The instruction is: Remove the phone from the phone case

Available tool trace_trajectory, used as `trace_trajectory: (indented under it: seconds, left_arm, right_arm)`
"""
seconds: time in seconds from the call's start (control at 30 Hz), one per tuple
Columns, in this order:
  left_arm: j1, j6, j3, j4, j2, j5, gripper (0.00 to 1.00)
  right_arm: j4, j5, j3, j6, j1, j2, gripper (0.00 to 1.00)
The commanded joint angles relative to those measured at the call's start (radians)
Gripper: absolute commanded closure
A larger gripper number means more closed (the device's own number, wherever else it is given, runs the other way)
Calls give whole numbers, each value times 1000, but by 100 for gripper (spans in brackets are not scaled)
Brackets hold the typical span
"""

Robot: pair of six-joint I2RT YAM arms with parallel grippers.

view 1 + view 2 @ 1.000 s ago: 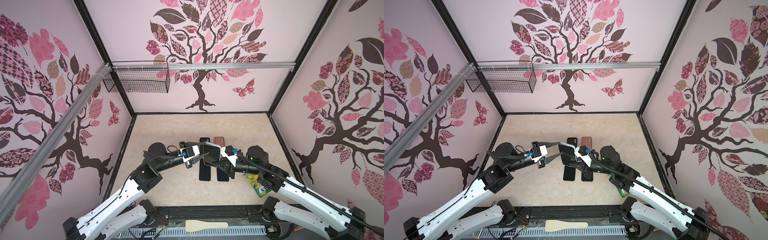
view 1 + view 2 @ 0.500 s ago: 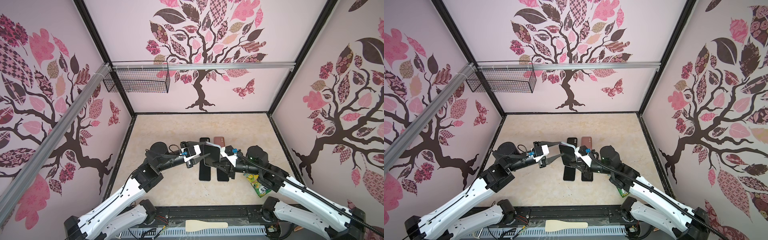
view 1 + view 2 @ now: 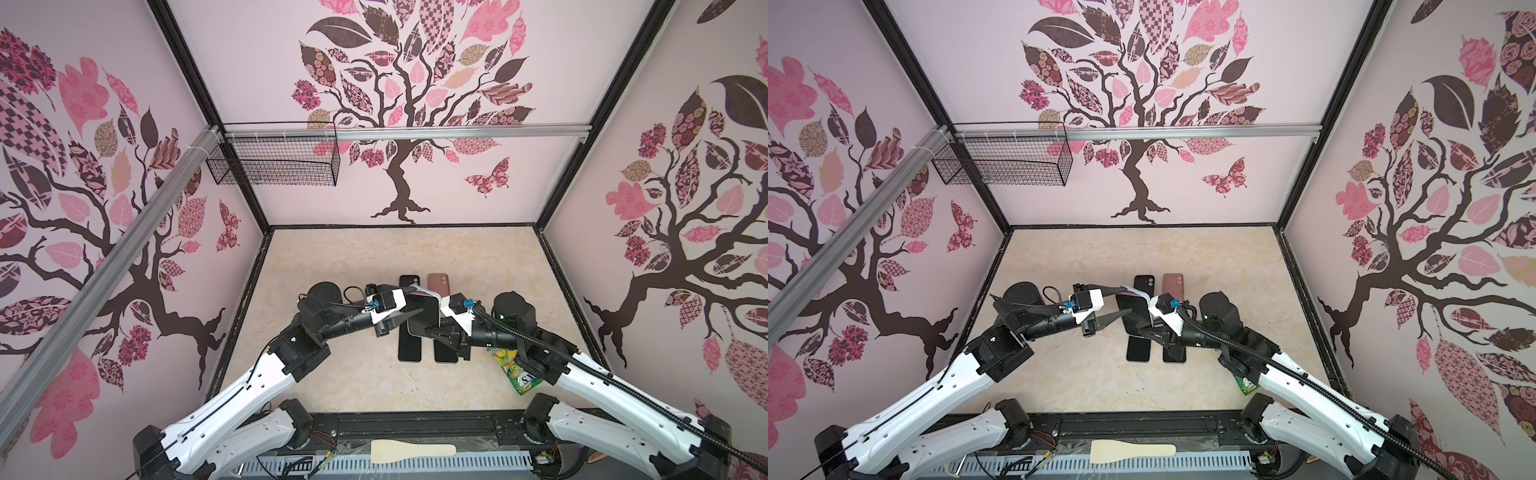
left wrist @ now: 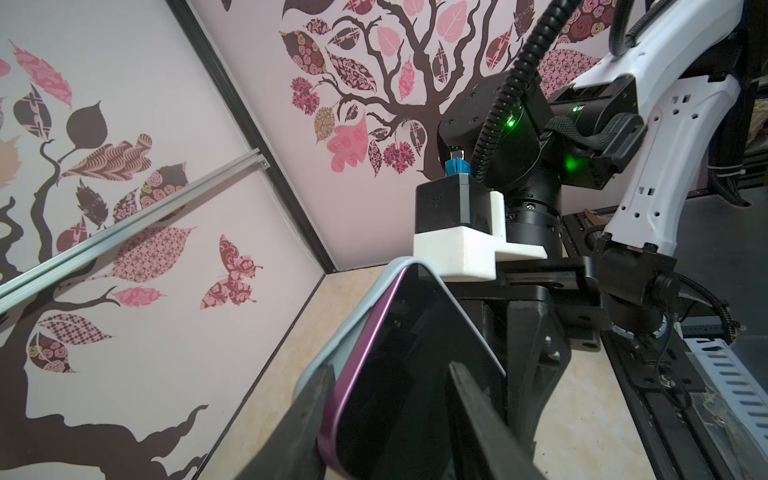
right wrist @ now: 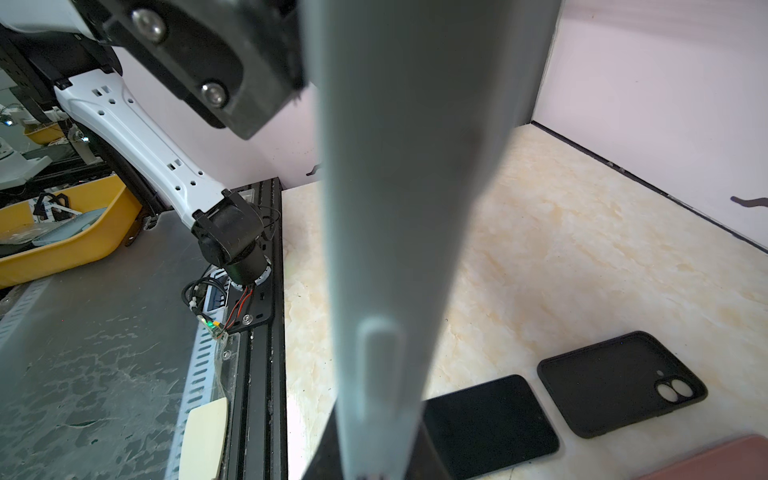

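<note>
peeling is being judged as the step in hand: the phone [image 4: 399, 415] is being held clear of the table [image 3: 374, 257], between the two arms, with its purple edge being exposed where the pale phone case [image 4: 345, 320] is standing off it along one side. the phone case is being clamped at its edge by the right gripper [image 3: 432, 330], whose jaws are being seen closed on it. the left gripper [image 4: 390, 370] is being presented with jaws part-way apart, one finger lying at the gap between case lip and phone edge, the other across the screen; whether the phone is being pinched cannot be told. both forearms are being held high and roughly level, wrists facing one another over mid-table. next, a firm hold on the phone alone is being called for, then a steady pull away from the clamped phone case, without twisting.
</note>
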Motion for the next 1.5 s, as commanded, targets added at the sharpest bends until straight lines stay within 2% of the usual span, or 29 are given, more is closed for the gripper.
trace_trajectory:
  seconds: [0.0,0.27,0.47,0.63,0.77,0.9,1.03,1.23,1.47]
  left_arm:
    - [-12,-65,-47,-97,6,89,60]
    - [-13,-378,-143,173,-21,299,65]
    - [-34,-506,-208,282,-22,316,66]
    - [-81,-529,-243,310,-5,302,66]
    - [-90,-586,-283,391,12,296,66]
    - [-99,-585,-292,392,21,292,67]
    - [-99,-565,-289,369,17,284,77]
    - [-100,-511,-259,287,-9,254,85]
    - [-99,-465,-210,216,-28,222,100]
  right_arm:
    - [246,-36,63,-23,25,-75,100]
    - [272,-84,91,-6,25,-96,100]
    - [312,-85,104,10,25,-106,100]
    - [381,-60,95,33,25,-120,100]
    - [423,-45,100,45,24,-126,100]
    - [427,-54,114,47,25,-118,100]
    - [405,-65,121,41,25,-105,100]
    - [366,-66,109,33,25,-102,100]
    - [313,-50,80,15,25,-109,100]
